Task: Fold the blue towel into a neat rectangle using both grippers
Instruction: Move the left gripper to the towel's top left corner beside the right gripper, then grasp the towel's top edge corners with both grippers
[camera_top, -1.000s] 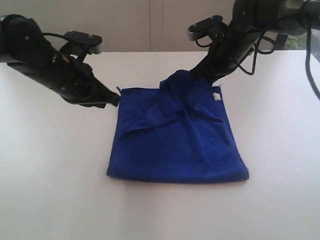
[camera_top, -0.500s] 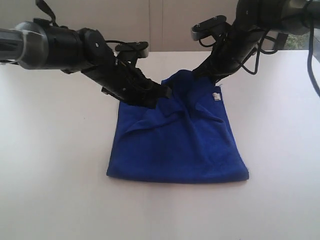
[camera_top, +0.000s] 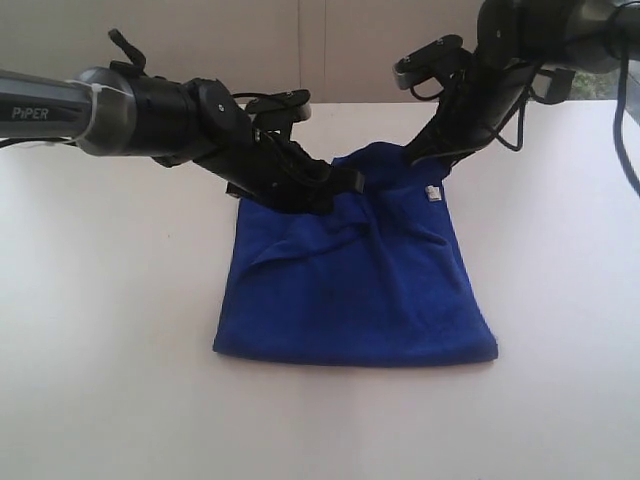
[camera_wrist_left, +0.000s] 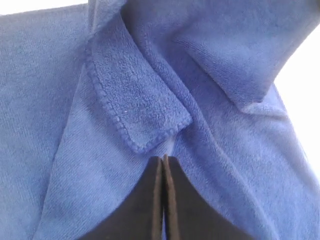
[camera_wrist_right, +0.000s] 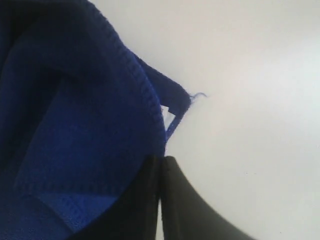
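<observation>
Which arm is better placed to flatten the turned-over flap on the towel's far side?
Left. The left gripper, shut, sits right at the flap on the blue towel; the right gripper is at the far right corner, where cloth peaks up to it.

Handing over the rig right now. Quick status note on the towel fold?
Left gripper: fingers shut over the bunched far middle of the blue towel; no cloth visible between them.
Right gripper: shut on the blue towel's hem, holding its far right part raised.
Towel: on the white table, near half flat, far half creased.
Done: no neat rectangle yet.
Left: flatten the creases, then fold.
</observation>
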